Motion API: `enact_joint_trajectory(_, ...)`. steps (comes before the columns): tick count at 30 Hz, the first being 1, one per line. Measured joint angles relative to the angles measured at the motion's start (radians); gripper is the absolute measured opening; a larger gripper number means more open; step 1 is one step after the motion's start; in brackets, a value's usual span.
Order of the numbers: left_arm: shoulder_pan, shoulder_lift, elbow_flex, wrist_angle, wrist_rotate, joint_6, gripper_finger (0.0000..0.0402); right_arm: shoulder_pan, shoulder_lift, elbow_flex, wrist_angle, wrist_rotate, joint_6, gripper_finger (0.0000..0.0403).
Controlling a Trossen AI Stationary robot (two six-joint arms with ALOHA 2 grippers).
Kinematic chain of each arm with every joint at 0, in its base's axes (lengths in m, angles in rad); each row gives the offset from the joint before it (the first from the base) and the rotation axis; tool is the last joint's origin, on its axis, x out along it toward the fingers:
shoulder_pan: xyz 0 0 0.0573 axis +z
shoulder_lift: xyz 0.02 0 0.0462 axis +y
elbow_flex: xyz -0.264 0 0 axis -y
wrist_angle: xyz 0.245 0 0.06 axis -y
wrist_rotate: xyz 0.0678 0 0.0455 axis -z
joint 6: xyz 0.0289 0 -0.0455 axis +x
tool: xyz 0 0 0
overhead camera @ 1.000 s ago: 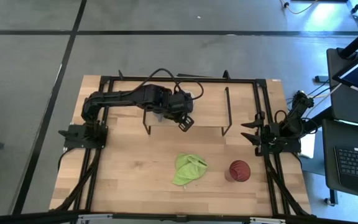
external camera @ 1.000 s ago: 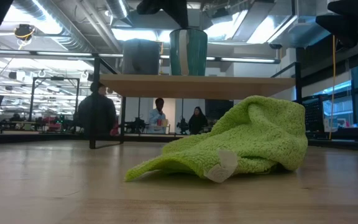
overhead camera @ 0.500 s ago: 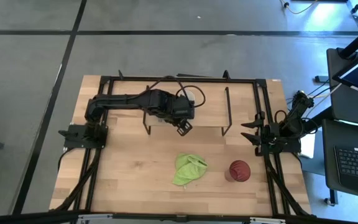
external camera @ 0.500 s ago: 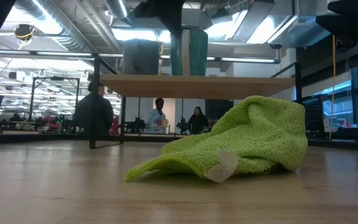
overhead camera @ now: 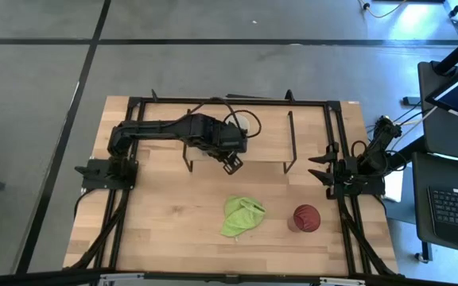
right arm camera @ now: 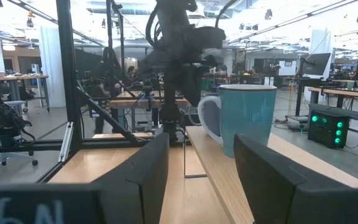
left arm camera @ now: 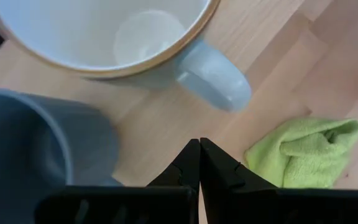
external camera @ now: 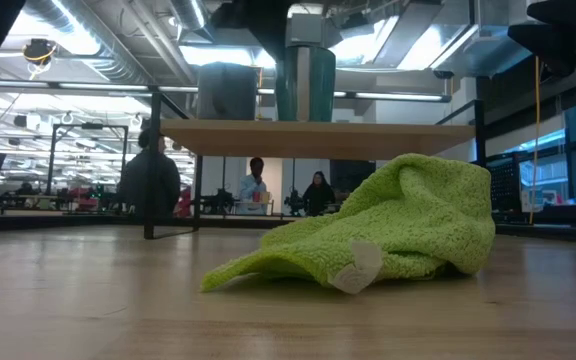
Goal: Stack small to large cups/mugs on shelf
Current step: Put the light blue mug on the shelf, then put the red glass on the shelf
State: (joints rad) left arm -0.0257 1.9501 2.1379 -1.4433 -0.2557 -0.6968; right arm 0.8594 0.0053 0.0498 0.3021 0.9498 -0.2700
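Shelf (overhead camera: pixel 269 143) with mugs, left gripper (overhead camera: pixel 230 165) above

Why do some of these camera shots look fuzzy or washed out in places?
Low view: the green cloth sits close and fairly sharp, while ceiling lights glare behind the shelf. Left wrist view: the white mug and blue-grey mug are soft, being close to the lens. Right wrist view: the left arm is smeared.

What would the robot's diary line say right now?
left pincer: shut, above shelf | white mug, blue-grey mug: on shelf | red cup: on table | right pincer: open, parked
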Motion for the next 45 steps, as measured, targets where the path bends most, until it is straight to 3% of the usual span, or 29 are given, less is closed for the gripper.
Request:
enact_joint_trajectory(8, -0.039, -0.078, 0.023, 0.079, -0.082, 0.007, 0.0, 0.0, 0.0, 0.001, -0.001, 0.0, 0.0, 0.0181)
enact_joint_trajectory(12, -0.083, -0.141, 0.023, 0.199, -0.158, 0.087, 0.0, 0.0, 0.0, 0.001, -0.001, -0.001, 0.0, 0.0181)
enact_joint_trajectory(19, -0.159, -0.224, 0.023, 0.468, -0.176, 0.32, 0.0, 0.0, 0.0, 0.001, -0.001, 0.0, -0.001, 0.0181)
enact_joint_trajectory(23, -0.202, -0.233, 0.013, 0.49, -0.198, 0.343, 0.0, -0.001, 0.0, 0.001, 0.001, 0.001, -0.011, 0.0181)
enact_joint_trajectory(26, -0.239, -0.232, -0.049, 0.594, -0.253, 0.351, 0.0, -0.006, 0.0, 0.001, 0.072, 0.026, -0.061, 0.0181)
enact_joint_trajectory(29, -0.272, -0.237, -0.14, 0.723, -0.254, 0.366, 0.0, -0.007, 0.0, 0.013, 0.284, 0.007, 0.041, 0.0181)
enact_joint_trajectory(31, -0.289, -0.253, -0.228, 0.81, -0.246, 0.365, 0.0, -0.009, -0.001, 0.052, 0.31, -0.047, 0.004, 0.0181)
enact_joint_trajectory(33, -0.293, -0.293, -0.343, 0.919, -0.221, 0.355, 0.0, -0.008, 0.002, 0.102, 0.224, -0.162, -0.012, 0.0181)
enact_joint_trajectory(39, -0.291, -0.501, -0.768, 1.363, -0.082, 0.355, 0.0, -0.008, 0.08, 0.341, -0.217, -0.405, 0.316, 0.0181)
enact_joint_trajectory(45, -0.324, -0.698, -1.176, 1.867, 0.108, 0.351, 0.0, -0.008, 0.293, 0.541, -0.282, -0.427, 0.35, 0.0181)
